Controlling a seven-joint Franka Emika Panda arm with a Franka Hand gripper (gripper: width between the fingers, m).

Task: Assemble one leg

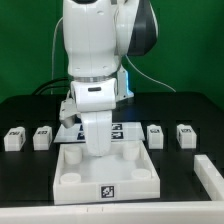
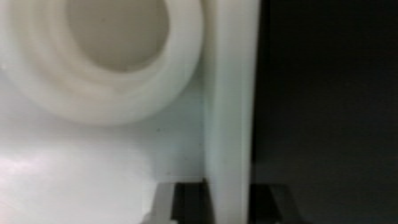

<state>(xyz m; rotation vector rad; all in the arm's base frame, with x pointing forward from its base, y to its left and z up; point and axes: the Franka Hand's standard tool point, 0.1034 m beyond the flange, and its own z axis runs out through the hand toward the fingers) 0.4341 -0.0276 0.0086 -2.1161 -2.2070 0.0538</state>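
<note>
one white square panel point(image 1: 75, 180) is sitting nearest on the black table point(image 1: 30, 185), showing a small black-and-white tag point(image 1: 107, 190) on its front face and round sockets point(image 1: 143, 173) at its corners. over at the exterior view's right edge, a separate white piece point(image 1: 210, 176) is lying near the panel, not touching it. and here's the gripper point(image 1: 97, 150), pointing straight down over the middle of the panel, its tip sitting low between the sockets; the white hand is hiding the fingers in the exterior view, but it is clamped on the panel's rim. the wrist view is pressing in close: one socket point(image 2: 111, 40) is showing as a big blurred ring, the panel's raised rim point(image 2: 228, 100) is running beside it, and black table point(image 2: 329, 100) is lying beyond that rim. further back, four legs are lying in a row on the table: leg point(image 1: 14, 138) and leg point(image 1: 42, 136) at the exterior view's left, leg point(image 1: 156, 135) and leg point(image 1: 186, 134) at its right, all apart from the gripper and the panel. behind them the marker board point(image 1: 125, 129) is lying flat, partly covered by the arm point(image 1: 95, 40) rising at the back.
</note>
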